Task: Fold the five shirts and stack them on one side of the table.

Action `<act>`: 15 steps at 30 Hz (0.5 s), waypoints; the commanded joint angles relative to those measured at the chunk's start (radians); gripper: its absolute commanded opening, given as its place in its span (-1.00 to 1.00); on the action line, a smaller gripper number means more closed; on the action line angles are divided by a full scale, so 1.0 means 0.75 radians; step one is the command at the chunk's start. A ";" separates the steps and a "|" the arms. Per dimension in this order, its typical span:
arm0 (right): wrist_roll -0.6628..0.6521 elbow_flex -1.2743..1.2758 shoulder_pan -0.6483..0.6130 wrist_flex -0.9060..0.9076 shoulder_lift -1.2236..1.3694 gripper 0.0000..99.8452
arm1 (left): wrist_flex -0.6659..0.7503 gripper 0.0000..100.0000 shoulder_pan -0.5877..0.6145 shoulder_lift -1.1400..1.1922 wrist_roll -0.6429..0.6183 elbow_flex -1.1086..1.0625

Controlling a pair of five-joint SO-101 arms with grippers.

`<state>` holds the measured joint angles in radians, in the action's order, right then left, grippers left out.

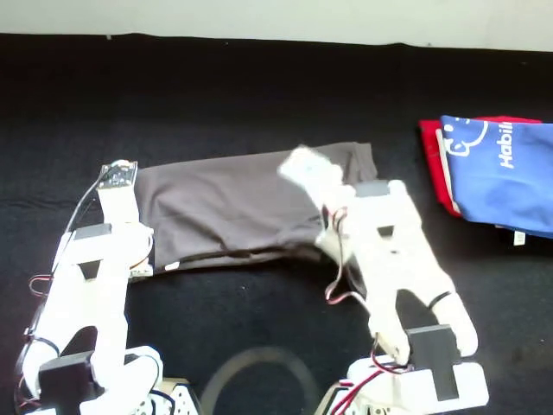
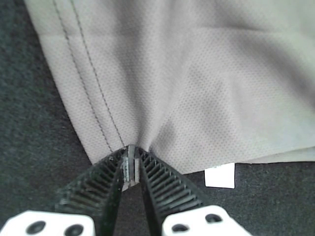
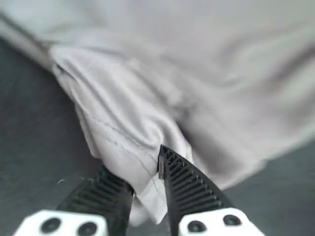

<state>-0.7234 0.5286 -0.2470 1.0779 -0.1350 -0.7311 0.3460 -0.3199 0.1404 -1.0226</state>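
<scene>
A grey shirt (image 1: 233,207) lies spread across the middle of the black table (image 1: 259,78). My left gripper (image 1: 145,259) is at its near left corner, shut on the stitched hem (image 2: 129,164). A white tag (image 2: 220,175) pokes out from under the shirt's near edge just beside it. My right gripper (image 1: 327,226) is at the shirt's near right part, shut on a bunched fold of grey cloth (image 3: 142,162) that rises between its fingers. At the table's right side a folded blue shirt (image 1: 505,173) lies on a folded red shirt (image 1: 431,151).
The table's far edge meets a pale wall (image 1: 276,17). Bare black tabletop stretches behind the grey shirt and between the two arm bases at the front. The folded stack sits close to the right arm's far side.
</scene>
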 commanded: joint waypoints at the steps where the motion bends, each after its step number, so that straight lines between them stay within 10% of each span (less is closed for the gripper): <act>1: -0.031 -0.230 0.028 0.013 0.024 -0.95 | -0.008 -0.98 0.017 0.015 -0.012 0.024; 15: 0.068 -1.165 -0.011 0.171 0.846 -0.76 | -0.008 -0.98 0.017 0.015 -0.012 0.024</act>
<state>-0.7296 -0.1711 -0.2532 1.1669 0.4281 -0.7311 0.3460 -0.3199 0.1404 -1.0226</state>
